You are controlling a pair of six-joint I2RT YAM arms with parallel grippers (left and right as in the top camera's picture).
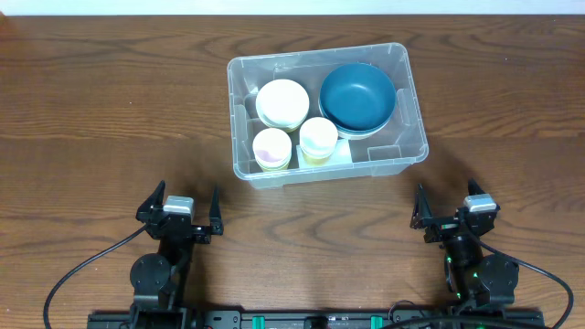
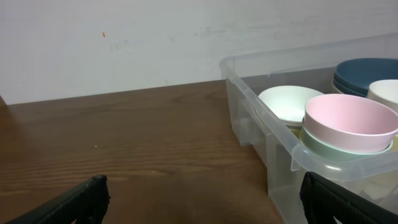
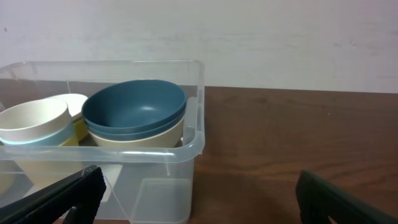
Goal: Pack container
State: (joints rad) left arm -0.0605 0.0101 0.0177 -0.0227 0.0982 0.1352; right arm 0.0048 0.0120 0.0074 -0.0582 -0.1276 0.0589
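The container [image 1: 239, 119] is a large clear plastic bin in the middle of the table. Inside it sit a dark blue bowl [image 1: 357, 96], a cream bowl [image 1: 281, 102], a pink cup [image 1: 272, 146] and a pale yellow cup [image 1: 319, 137]. My left gripper [image 1: 187, 194] rests open near the front left, well short of the bin. In the left wrist view the container [image 2: 249, 81] stands to the right, with the pink cup [image 2: 351, 118] at its near corner. My right gripper [image 1: 446, 194] is open at the front right. The right wrist view shows the container [image 3: 193, 146] at left, holding the blue bowl [image 3: 134, 109].
The dark wooden table [image 1: 101, 110] stretches on both sides of the bin. Black cables [image 1: 82, 272] curve from the grippers out to the sides and down to the front edge. A white wall [image 2: 124, 43] stands behind the table.
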